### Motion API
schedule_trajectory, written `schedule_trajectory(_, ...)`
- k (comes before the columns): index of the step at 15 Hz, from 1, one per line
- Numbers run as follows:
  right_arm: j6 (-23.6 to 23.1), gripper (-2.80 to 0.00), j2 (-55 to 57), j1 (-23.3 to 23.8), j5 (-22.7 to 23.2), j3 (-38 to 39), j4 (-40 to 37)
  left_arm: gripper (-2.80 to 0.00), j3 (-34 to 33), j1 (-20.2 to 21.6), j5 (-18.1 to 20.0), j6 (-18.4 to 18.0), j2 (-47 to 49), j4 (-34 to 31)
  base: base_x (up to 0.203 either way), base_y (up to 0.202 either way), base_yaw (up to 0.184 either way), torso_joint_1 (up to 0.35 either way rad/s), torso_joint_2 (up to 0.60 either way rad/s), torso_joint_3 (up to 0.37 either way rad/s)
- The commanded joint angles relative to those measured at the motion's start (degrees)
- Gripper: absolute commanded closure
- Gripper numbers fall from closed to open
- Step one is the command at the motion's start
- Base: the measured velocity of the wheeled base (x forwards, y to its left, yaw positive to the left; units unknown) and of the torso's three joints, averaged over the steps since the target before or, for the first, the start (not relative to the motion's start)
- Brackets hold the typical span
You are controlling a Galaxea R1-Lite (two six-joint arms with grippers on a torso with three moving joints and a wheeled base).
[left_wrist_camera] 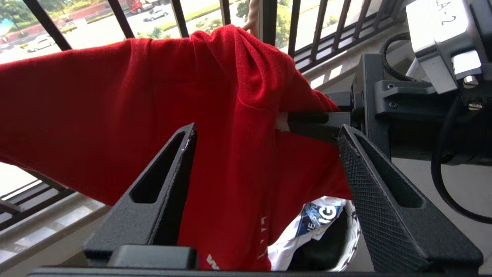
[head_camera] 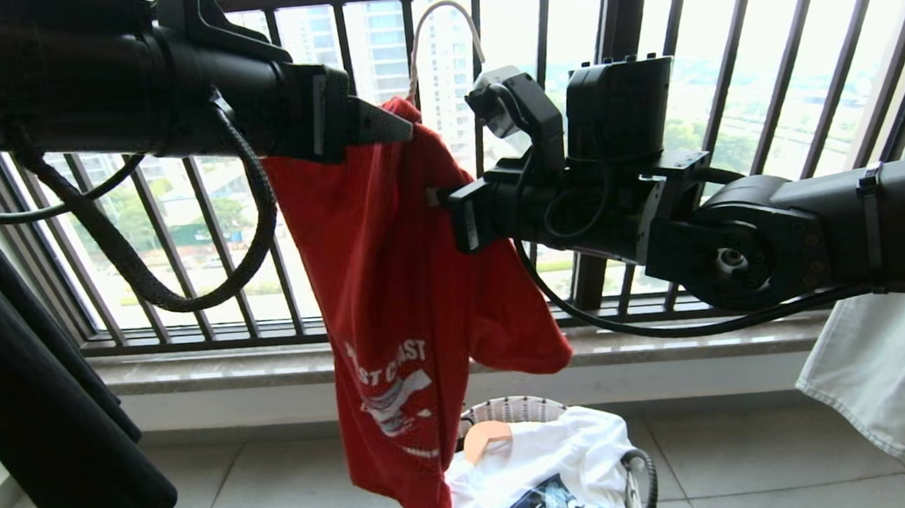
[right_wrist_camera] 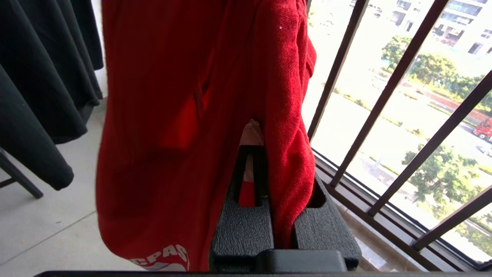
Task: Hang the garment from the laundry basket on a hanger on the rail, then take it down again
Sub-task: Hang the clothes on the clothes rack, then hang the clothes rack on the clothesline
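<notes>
Garment (head_camera: 399, 289), a red T-shirt, hangs in mid-air before the barred window, out of the basket (head_camera: 511, 409) but not yet on the rail, which no view shows. At left, a black shirt (head_camera: 23, 380) drapes down the frame's edge. The left gripper (head_camera: 392, 131) sits at the shirt's top by the shoulder; the left wrist view shows its jaws spread wide with red cloth between them, not pinched, so its hold looks let go. The hanger (head_camera: 445, 27) shows only as a cream hook arching above the collar, with the shirt bunched over it rather than spread across both ends. At centre right, the right gripper (head_camera: 441, 199) is clamped on a fold of the garment and what looks like a hanger end, and appears to carry the load alone. Below, the basket on the floor holds a white shirt (head_camera: 547, 470). Judging by this, dressing the hanger is unfinished; hooking it on the rail and letting go of it remain.
</notes>
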State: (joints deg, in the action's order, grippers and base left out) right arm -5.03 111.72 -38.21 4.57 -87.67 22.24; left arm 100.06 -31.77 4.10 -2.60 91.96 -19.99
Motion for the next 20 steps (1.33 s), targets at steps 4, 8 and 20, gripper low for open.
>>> schedule_trajectory(4,0.0,0.00,-0.6,0.2,0.1,0.1,0.2,-2.80,-0.8,0.0,-3.8,-0.9,-4.8,-5.3,0.000,0.000,0.000,0.000,0.00,0.000)
schedule_trajectory(8,0.5,0.00,-1.1,0.4,0.1,0.3,0.2,-2.80,-1.7,4.1,-5.8,-3.8,-5.8,-7.0,0.000,0.000,0.000,0.000,0.00,0.000)
schedule_trajectory(20,0.8,0.00,-2.2,0.2,7.8,3.3,-0.1,0.00,11.9,14.6,10.6,-25.6,-6.2,-28.1,0.000,0.000,0.000,0.000,0.00,0.000)
